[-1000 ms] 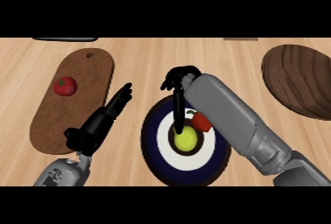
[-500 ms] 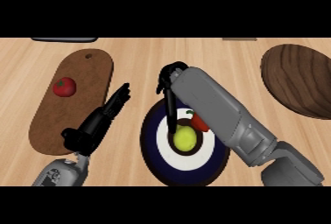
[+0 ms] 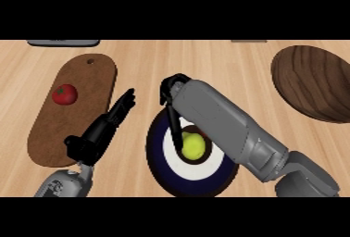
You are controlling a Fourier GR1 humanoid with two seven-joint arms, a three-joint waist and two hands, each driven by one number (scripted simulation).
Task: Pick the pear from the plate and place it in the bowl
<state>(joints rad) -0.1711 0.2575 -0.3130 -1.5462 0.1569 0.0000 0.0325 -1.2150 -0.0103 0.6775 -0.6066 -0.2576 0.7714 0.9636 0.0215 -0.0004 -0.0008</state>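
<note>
Pear (image 3: 193, 146) upright-looking on plate (image 3: 160, 152), long axis unclear, right robot hand (image 3: 172, 95) fingers curled downward, not gripping it.

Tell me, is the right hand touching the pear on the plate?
Cannot tell. In the head view the right hand reaches down beside the pear, but no contact or gap shows plainly.

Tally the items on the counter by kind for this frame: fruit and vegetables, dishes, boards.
Produce: 3, yellow-green pear, red tomato, red pepper
Dishes: 2, dark blue and white round plate, dark wooden bowl
Boards: 1, brown oval wooden cutting board
Total: 6
</note>
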